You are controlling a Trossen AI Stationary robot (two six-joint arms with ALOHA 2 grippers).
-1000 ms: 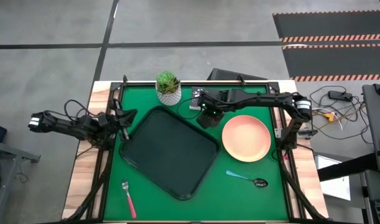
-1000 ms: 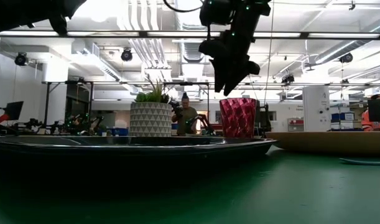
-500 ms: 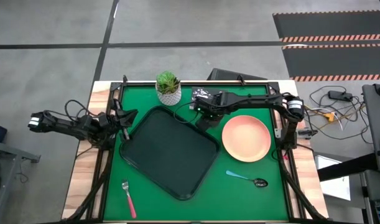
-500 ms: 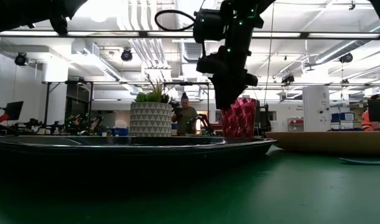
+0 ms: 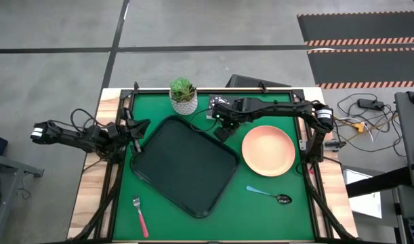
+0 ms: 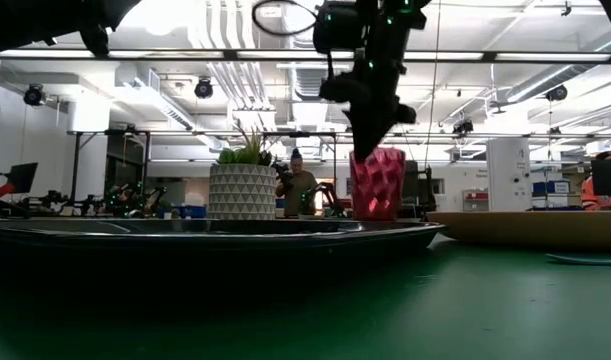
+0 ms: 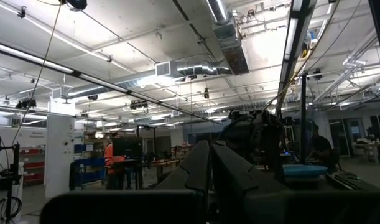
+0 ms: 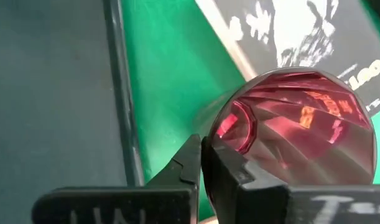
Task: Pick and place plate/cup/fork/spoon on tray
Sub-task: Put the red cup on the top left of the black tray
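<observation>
The dark red cup (image 6: 377, 185) stands by the tray's far right edge, beside the black tray (image 5: 186, 166). My right gripper (image 5: 223, 126) is above it, shut on its rim; in the high view the arm hides the cup. The peach plate (image 5: 267, 150) lies right of the tray. The blue-handled spoon (image 5: 269, 194) lies near the plate's near side. The pink-handled fork (image 5: 140, 215) lies at the near left. My left gripper (image 5: 137, 129) is shut and empty at the table's left edge. My right gripper pinches the cup's rim (image 8: 213, 134) on one side, one finger (image 8: 230, 171) inside the cup and the other finger (image 8: 186, 165) outside. The fingers come from above, pointing down. The cup hangs about upright below them; the tray rim (image 6: 285, 230) hides whether its bottom is off the table.
A white pot with a green plant (image 5: 183, 95) stands at the far edge, left of the cup. A small black book (image 8: 314, 37) with white print lies on the green mat just behind the cup. The tray's inside is bare.
My right gripper has come down from above the cup onto its rim and taken hold of it. The cup has shifted a little toward the tray and stands slightly higher in the low view.
</observation>
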